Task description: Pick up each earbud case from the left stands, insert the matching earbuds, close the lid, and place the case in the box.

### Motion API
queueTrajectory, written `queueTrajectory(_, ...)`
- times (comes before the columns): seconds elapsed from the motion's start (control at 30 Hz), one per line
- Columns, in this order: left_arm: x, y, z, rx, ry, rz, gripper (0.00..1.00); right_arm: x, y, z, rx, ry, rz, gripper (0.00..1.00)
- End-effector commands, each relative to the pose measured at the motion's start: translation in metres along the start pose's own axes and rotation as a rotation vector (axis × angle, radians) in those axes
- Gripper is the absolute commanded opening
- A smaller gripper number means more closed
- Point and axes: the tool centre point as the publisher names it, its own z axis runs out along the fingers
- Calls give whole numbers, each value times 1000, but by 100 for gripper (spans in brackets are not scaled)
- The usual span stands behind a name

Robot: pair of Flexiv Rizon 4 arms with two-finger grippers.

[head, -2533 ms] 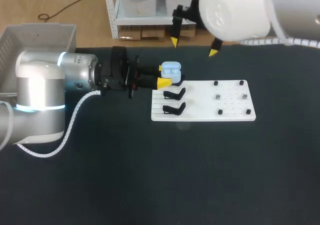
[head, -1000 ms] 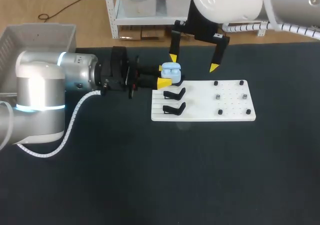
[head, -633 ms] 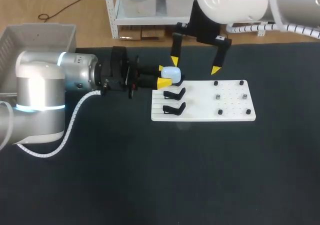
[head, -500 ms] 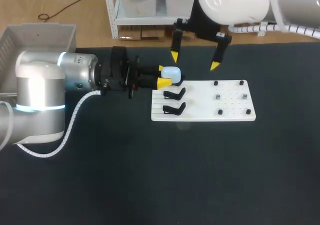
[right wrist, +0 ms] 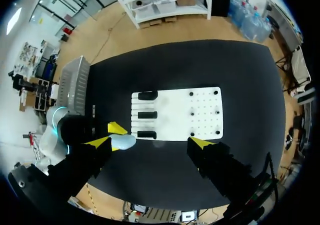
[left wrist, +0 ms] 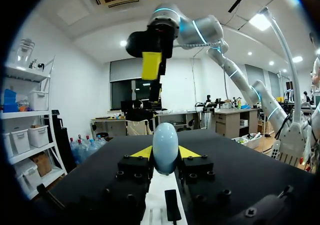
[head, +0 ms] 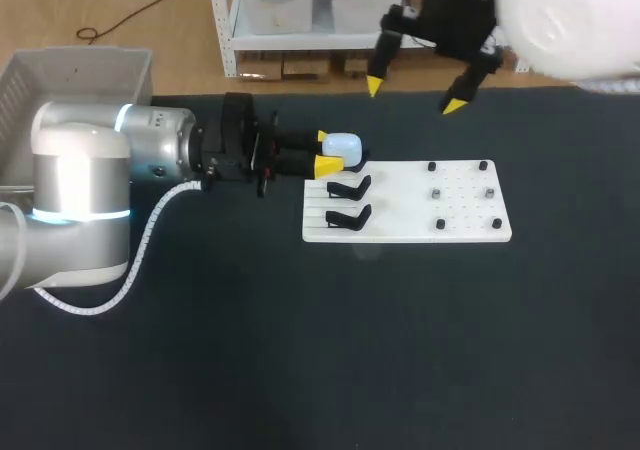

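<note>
My left tool (head: 331, 151) pinches the case (head: 343, 148) from two sides, one yellow tip pressed to each flank. The case is pale blue and rounded, with its lid closed. It is held at the far left corner of the white board (head: 400, 210). Whether it touches the board I cannot tell. The left arm lies low across the bench (head: 400, 350), coming in from the left.

Just beside the case, on the near side, two black stands (head: 348, 187) sit one behind the other along the board's left edge. The right part of the board carries a few small dark pieces (head: 436, 194), spaced apart. They are too small for me to say what they are.

My right tool (head: 414, 96) hangs high above the bench's far edge, beyond the board and well apart from the case. Its fingers are spread wide with nothing between them. From its wrist view it looks down on the whole board.

The grey box (head: 80, 65) stands off the bench's far left corner, behind the left arm.
</note>
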Motion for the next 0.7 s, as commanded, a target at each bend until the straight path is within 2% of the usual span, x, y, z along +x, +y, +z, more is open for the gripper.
queueTrajectory(0.03, -3, -2, -1, -11, 3, 2, 0, 44, -21, -17, -112, -305, -23, 100)
queueTrajectory(0.27, -26, -3, -6, -67, -7, -28, 0, 52, -23, -15, -111, -293, -59, 100)
queueTrajectory(0.47, -61, -10, -18, -116, 31, 6, 0, 52, -23, -15, -111, -293, -59, 100)
queueTrajectory(0.53, -72, -12, -26, -140, 29, 7, 0, 52, -23, -15, -111, -293, -59, 100)
queueTrajectory(0.7, -101, -8, -65, -282, 66, 37, 0, 52, -23, -15, -111, -293, -59, 100)
